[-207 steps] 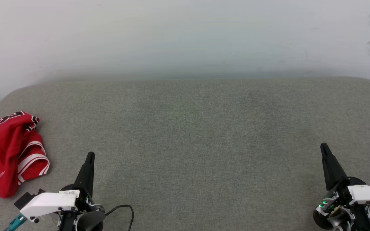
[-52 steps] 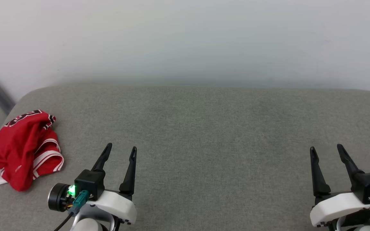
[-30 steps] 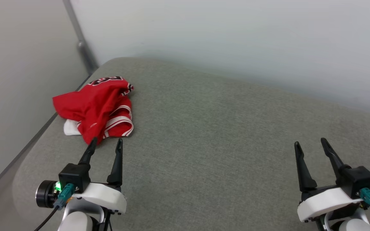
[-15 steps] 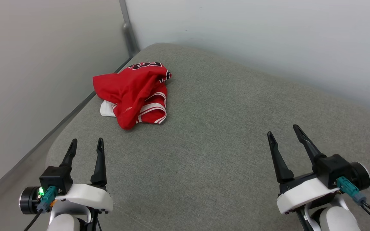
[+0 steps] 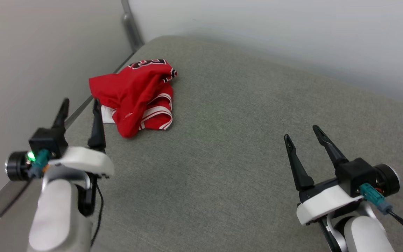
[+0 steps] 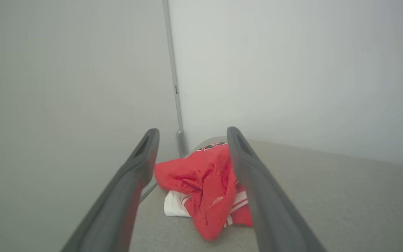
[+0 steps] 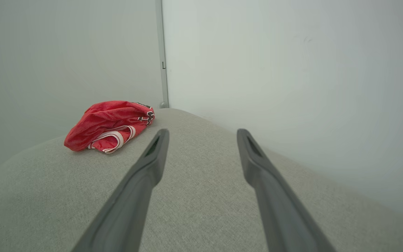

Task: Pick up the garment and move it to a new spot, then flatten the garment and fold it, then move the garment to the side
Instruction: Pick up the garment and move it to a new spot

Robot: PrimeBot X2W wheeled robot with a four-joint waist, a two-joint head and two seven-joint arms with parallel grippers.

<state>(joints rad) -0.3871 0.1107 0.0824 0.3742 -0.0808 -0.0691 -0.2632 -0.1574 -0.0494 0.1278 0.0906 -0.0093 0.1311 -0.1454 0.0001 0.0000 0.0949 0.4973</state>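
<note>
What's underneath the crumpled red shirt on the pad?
The garment lies on the grey pad. A white part of it pokes out from beneath the red folds. Whatever else is beneath the heap is covered and cannot be seen.

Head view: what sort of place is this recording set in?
Likely a bare indoor test room: plain pale walls meeting at a corner with a grey metal post, a wide grey fabric-covered cushion as the work surface, and a crumpled red garment lying on it.
</note>
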